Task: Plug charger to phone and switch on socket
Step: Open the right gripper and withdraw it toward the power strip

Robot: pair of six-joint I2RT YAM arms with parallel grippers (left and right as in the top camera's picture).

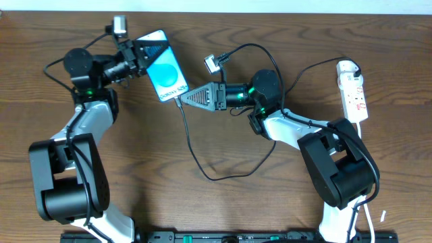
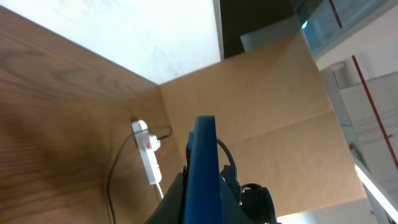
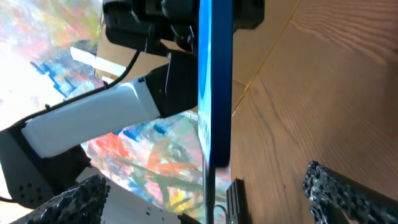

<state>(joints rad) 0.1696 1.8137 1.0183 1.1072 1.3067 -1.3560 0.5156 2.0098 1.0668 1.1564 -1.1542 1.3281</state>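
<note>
The phone (image 1: 164, 72), black-edged with a light-blue screen and a round blue shape, is lifted and tilted at the upper left, with my left gripper (image 1: 140, 57) shut on its far end. It appears edge-on in the left wrist view (image 2: 204, 168) and the right wrist view (image 3: 215, 81). The charger (image 1: 196, 155) is a thin black cable; its plug tip (image 3: 235, 200) sits at the phone's lower end, and whether it is seated I cannot tell. My right gripper (image 1: 183, 98) stands open around that tip, touching nothing. The white socket (image 1: 354, 91) lies at the far right, with the charger's white plug (image 1: 352, 68) in its top end.
The charger's slack loops over the table's middle (image 1: 229, 174). Both arm bases (image 1: 67, 182) (image 1: 341, 172) stand near the front edge. A cardboard wall (image 2: 273, 112) rises behind the socket (image 2: 148, 152). A colourful painted sheet (image 3: 143, 155) shows past the table edge.
</note>
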